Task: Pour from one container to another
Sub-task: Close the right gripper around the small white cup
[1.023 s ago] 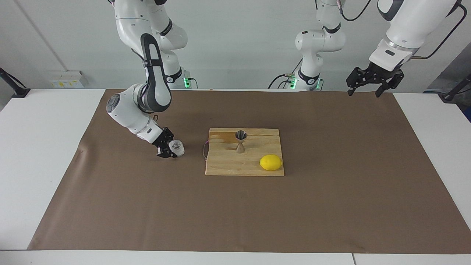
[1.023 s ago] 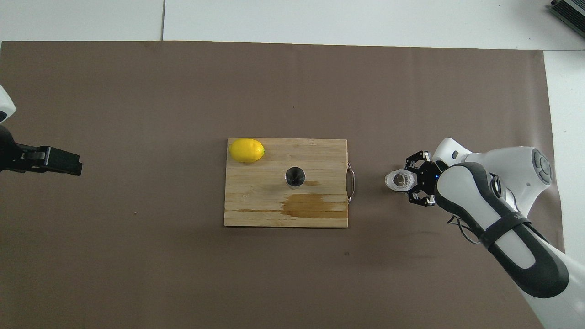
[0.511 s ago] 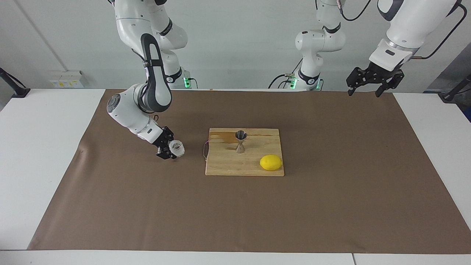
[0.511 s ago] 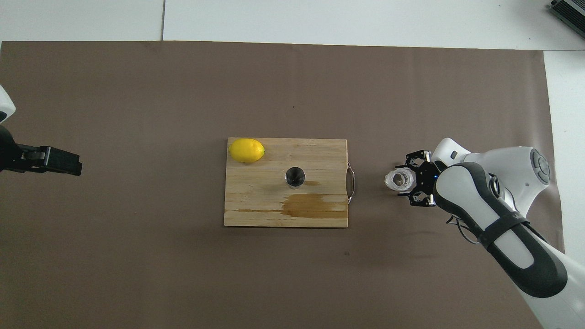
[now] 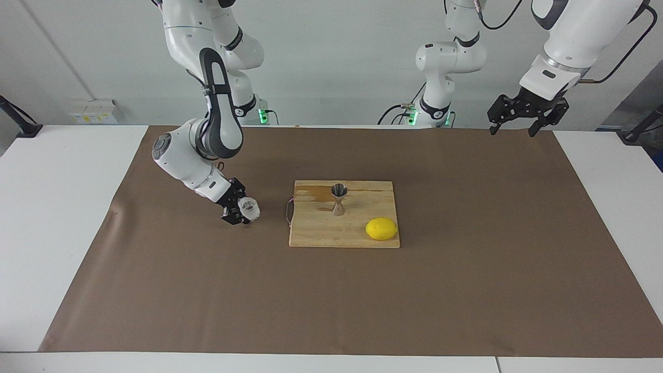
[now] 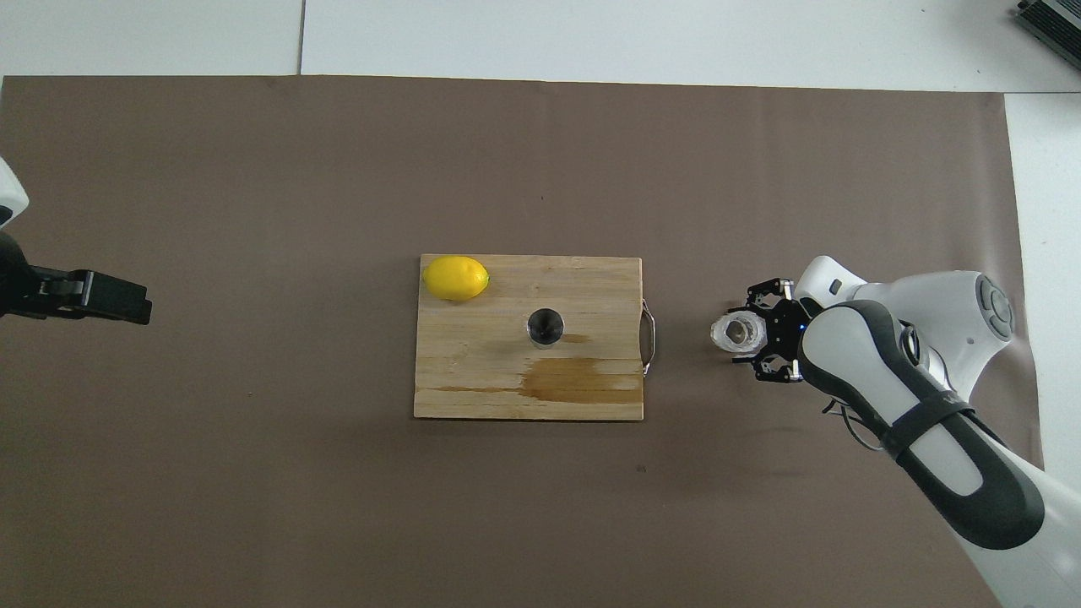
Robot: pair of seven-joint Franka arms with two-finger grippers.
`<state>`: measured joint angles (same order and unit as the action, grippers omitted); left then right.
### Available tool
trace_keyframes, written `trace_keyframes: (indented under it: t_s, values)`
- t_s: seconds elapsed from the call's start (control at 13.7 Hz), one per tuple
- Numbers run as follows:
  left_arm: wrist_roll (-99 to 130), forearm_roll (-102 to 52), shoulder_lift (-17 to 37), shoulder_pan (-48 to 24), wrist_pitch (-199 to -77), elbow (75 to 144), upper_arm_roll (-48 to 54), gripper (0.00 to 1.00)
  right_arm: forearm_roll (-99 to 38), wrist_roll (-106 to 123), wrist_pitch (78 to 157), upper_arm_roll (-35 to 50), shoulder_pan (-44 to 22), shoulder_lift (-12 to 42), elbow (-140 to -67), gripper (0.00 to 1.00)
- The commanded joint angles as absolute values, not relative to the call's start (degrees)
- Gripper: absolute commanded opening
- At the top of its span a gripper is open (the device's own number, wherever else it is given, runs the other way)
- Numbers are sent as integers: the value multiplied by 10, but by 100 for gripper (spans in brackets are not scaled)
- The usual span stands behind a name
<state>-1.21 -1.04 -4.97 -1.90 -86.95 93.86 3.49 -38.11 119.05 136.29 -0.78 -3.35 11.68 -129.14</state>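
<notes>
On the brown paper mat [image 5: 331, 290] toward the right arm's end of the table, the small clear faceted glass cup [image 5: 249, 208] sits between the fingers of the right gripper [image 5: 243, 210], whose claw reaches around it from the side; whether the fingers press the glass or stand just off it, I cannot tell. Beside the cup, the pale wooden cutting board [image 5: 321, 233] carries the small silver hourglass-shaped metal jigger [image 5: 339, 197], upright next to a dark wet stain, and a yellow lemon [image 5: 381, 228] farther from the robots. The left gripper [image 5: 523, 122] waits with its claw spread open, raised over the mat's edge at the left arm's end.
</notes>
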Motion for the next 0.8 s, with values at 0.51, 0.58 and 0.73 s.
trace_keyframes:
  t_s: [0.51,0.58,0.73]
  values:
    - [-13,-15,-60,-17,-862,945,34,100,-403,1170,1365,3,-33,101,-1267,0]
    - [-13,-15,-60,-17,-862,945,35,100,-403,1155,1364,10,-33,98,-1260,0]
    - [-13,-15,-60,-17,-862,945,34,100,-400,1116,1347,18,-33,93,-1246,0]
